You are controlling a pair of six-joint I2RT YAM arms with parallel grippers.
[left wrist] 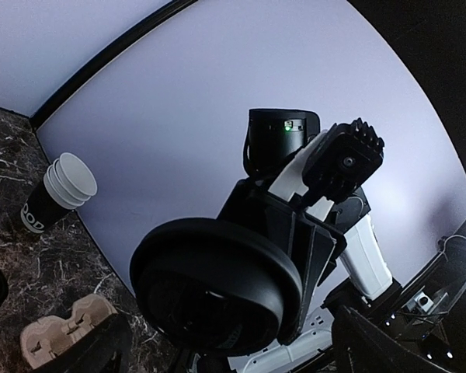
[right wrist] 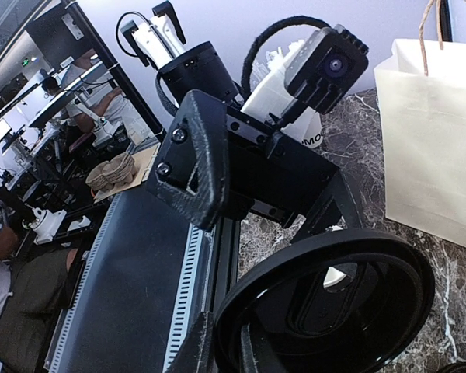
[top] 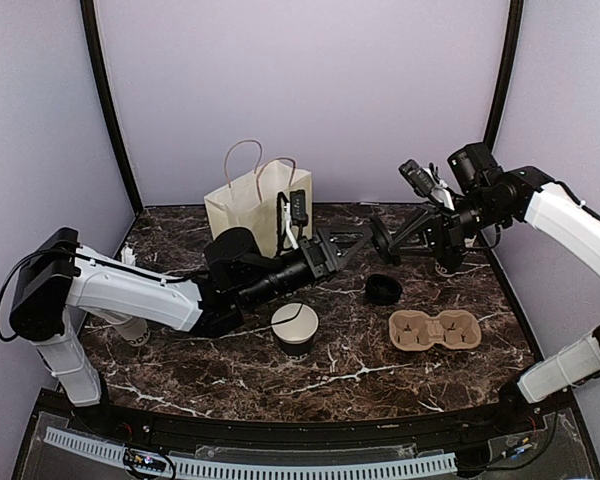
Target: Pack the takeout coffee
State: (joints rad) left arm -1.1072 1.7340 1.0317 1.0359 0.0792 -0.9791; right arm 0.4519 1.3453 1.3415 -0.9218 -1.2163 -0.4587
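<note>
Mid-air over the marble table (top: pixel 230 375), the right gripper (top: pixel 394 236) pinches a black lid (top: pixel 383 238) by its rim, jaws pressed close on the plastic. The left gripper (top: pixel 358 242) faces it from the 9 o'clock side with its jaws spread wide, nothing between them.

Seen from above, the lid sits just at 3 o'clock of the left jaws, close but apart from them. It stands on edge, its flat face turned toward the left gripper and its rim running roughly 12 to 6. The right wrist view shows the spread left fingers (right wrist: pixel 194 159) framing the space behind the disc, which suggests a hand-over. For that, the left jaws would have to close across the rim rather than the face.

The open cup (top: pixel 295 328) the lid appears meant for stands on the table at about 7 o'clock of the lid, nearer the left arm. The pulp tray (top: pixel 435 330) lies empty at 5 o'clock, and the paper bag (top: pixel 250 210) stands at the back, near 10 o'clock.
</note>
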